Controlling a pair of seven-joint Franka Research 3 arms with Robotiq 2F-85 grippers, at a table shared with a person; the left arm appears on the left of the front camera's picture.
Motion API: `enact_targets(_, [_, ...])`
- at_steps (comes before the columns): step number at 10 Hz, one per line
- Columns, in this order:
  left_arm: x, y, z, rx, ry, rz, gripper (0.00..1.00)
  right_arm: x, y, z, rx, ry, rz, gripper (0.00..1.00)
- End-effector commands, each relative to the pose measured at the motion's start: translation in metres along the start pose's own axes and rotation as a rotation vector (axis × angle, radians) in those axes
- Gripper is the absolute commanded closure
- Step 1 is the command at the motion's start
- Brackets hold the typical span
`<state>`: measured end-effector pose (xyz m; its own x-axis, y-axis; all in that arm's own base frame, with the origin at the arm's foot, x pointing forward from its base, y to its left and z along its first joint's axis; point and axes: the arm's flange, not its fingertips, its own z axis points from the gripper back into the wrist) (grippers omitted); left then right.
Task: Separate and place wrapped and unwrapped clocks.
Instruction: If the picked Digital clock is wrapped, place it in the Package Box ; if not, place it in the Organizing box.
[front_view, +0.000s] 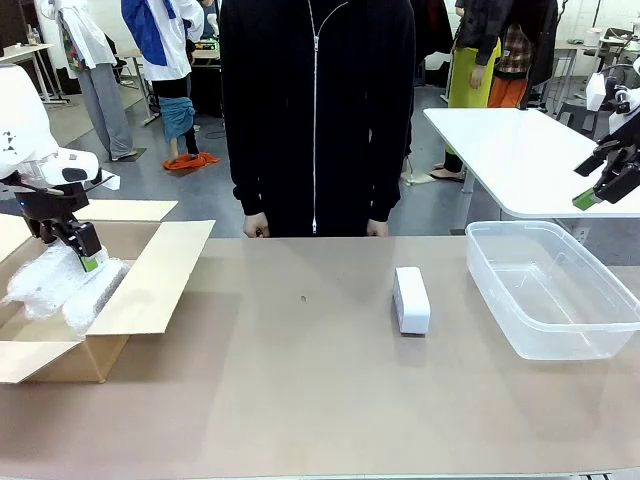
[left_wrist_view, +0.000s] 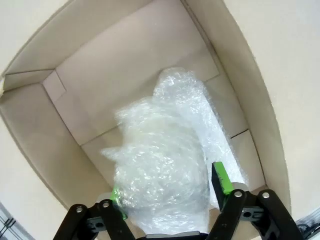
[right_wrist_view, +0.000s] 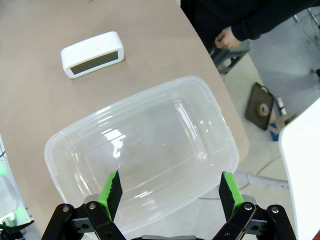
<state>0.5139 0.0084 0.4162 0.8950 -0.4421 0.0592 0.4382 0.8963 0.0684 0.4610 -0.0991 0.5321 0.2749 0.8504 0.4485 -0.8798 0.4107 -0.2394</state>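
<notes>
Two wrapped clocks (front_view: 60, 285) in bubble wrap lie in the open cardboard box (front_view: 150, 280) at the table's left. My left gripper (front_view: 88, 258) hangs in the box just over them. In the left wrist view its jaws stand wide around the nearer bundle (left_wrist_view: 160, 160), so my left gripper (left_wrist_view: 166, 180) is open; the other bundle (left_wrist_view: 192, 97) lies behind it. The unwrapped clock (front_view: 411, 299), a white block, rests mid-table, its dark face (right_wrist_view: 95, 62) showing in the right wrist view. My right gripper (front_view: 590, 195) is open and empty, raised over the clear plastic bin (front_view: 500, 240).
The bin (right_wrist_view: 220, 120) holds nothing and sits at the table's right edge, beneath my right gripper (right_wrist_view: 171, 176). A person in a black jacket (front_view: 315, 110) stands at the far side with both hands at the table edge. A white table (front_view: 510, 150) stands behind right.
</notes>
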Motion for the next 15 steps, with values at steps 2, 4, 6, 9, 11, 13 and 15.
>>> enact_targets(2, [-0.005,-0.002,0.015,0.048,-0.013,0.015,0.02,-0.001,-0.001,-0.001,0.007,-0.013,0.001,0.0])
enact_targets(4, [-0.01,-0.009,0.031,0.082,-0.033,0.012,0.0,-0.001,-0.001,-0.001,0.007,-0.013,0.001,0.0])
enact_targets(6, [-0.011,-0.021,0.045,0.111,-0.044,-0.01,0.0,-0.001,-0.001,-0.001,0.007,-0.013,0.001,0.0])
enact_targets(9, [-0.012,-0.039,0.059,0.132,-0.048,-0.04,0.0,-0.001,-0.001,-0.001,0.007,-0.013,0.001,0.0])
enact_targets(11, [-0.016,-0.049,0.065,0.137,-0.053,-0.049,0.0,-0.001,-0.001,-0.001,0.007,-0.013,0.001,0.0])
enact_targets(13, [-0.019,-0.057,0.068,0.145,-0.058,-0.057,0.0,-0.001,-0.001,-0.001,0.007,-0.013,0.001,0.0])
enact_targets(15, [-0.021,-0.061,0.07,0.143,-0.07,-0.054,0.0,-0.001,-0.001,-0.001,0.007,-0.013,0.001,0.0])
